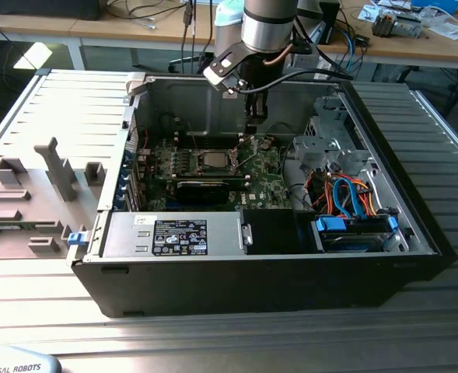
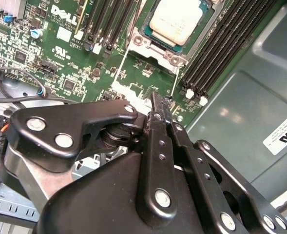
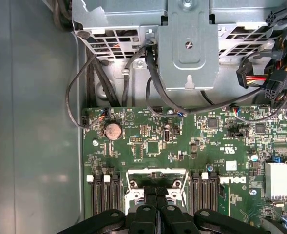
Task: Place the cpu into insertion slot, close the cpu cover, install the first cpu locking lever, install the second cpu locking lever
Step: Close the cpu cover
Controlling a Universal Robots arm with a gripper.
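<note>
Hand [image 1: 253,132] first: we find it lowered into the open computer case [image 1: 236,284], which lies on the slatted worktop [image 1: 213,342]. It is poised over the green motherboard [image 1: 267,167], near the socket and on the exterior view's right of it. In the second wrist view its black fingers [image 2: 159,146] lie pressed together, and the first wrist view shows the same closed pair [image 3: 156,191] above the socket frame. We see nothing caught between them, though the tips end very near the free edge of the raised cpu cover.

We see the cpu [image 2: 175,19] seated in the insertion slot [image 2: 145,35], silvery top upward. The cpu cover [image 2: 155,48] looks to us to be standing open on the hand's side of the socket, with the chip uncovered. The cover's two thin sides run out from the socket toward the hand. In the exterior view they seem to stand clear of the board, so we judge the cover not yet closed.

By our reading, seating is done and the work stands at closing the cover. A move on it would call for the closed tips to push it over onto the cpu and keep off the memory slots [image 2: 216,53] close alongside.
</note>
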